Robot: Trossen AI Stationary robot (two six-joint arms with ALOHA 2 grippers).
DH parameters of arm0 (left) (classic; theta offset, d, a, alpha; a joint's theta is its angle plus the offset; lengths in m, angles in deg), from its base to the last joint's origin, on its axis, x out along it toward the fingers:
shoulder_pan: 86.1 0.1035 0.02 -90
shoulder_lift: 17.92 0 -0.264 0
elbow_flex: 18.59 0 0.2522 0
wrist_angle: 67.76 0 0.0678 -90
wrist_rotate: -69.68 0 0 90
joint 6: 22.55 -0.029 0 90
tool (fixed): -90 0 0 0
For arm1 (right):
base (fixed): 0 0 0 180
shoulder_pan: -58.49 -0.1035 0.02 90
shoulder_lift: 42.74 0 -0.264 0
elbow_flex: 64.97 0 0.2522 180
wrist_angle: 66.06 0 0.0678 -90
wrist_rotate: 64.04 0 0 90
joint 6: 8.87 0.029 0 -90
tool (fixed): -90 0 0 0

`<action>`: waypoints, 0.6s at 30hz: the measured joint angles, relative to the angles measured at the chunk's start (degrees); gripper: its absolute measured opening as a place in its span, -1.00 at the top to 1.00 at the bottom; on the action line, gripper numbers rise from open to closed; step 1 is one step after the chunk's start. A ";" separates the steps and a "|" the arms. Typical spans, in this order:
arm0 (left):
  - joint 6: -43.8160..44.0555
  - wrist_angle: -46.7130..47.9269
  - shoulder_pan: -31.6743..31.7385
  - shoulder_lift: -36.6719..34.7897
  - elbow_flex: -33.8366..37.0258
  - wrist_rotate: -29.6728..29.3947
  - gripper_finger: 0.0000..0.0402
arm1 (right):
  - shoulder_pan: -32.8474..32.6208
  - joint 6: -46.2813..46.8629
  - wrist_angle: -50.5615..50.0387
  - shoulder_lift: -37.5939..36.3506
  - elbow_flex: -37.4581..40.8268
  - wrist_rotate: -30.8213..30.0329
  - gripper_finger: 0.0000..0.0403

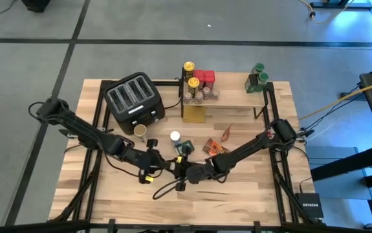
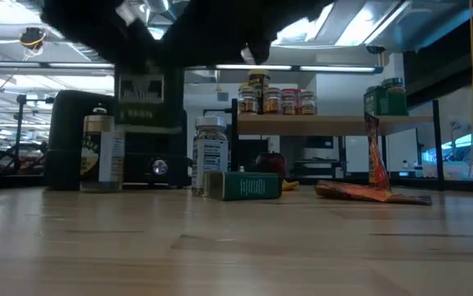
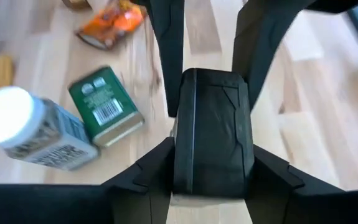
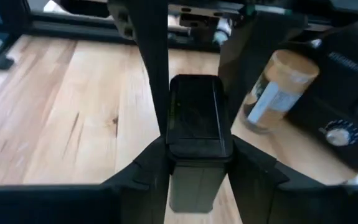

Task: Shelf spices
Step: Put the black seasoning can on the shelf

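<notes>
Both arms meet low over the front middle of the table; the left gripper and right gripper face each other with one dark tin between them; each wrist view shows that arm's own fingers set narrow against the tin's sides, with the other arm's fingers flanking its far end; both appear to be gripping it, so I judge this to be a handover in progress; which arm bears the weight cannot be told. The shelf stands at the back right, well apart from the tin, with jars grouped at its left end and two green ones at its right; its middle is bare. Still on the table are a green tin on its side, a white-lidded jar and foil packets, all just behind the grippers. You should confirm that the receiving arm has a square, firm hold before the other lets go; open the releasing fingers fully and draw straight back along the tin's axis; avoid any twist; lift before swinging, so the loose items behind are not swept; aim for the shelf's bare middle
</notes>
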 joint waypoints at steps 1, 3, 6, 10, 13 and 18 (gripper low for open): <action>-0.13 0.54 0.00 -1.31 0.00 0.04 0.24 | -0.31 0.07 -0.31 -0.54 -0.05 -0.35 0.32; -0.18 1.31 0.00 -3.88 0.00 0.06 0.24 | -0.95 0.46 -1.37 -1.40 -0.12 -1.66 0.32; -0.16 1.40 0.02 -7.18 0.00 0.23 0.24 | -1.71 0.63 -1.95 -2.62 -0.20 -3.63 0.32; -2.29 0.27 -0.07 -9.47 0.12 0.66 0.24 | -1.73 1.24 -2.52 -3.26 -0.11 -3.10 0.32; -3.46 0.97 -0.09 -10.47 0.15 0.42 0.24 | -1.83 1.07 -4.35 -3.08 0.23 -3.27 0.32; -4.03 2.03 -0.08 -10.84 0.13 -2.21 0.24 | -1.93 1.30 -4.88 -4.37 0.17 -3.86 0.32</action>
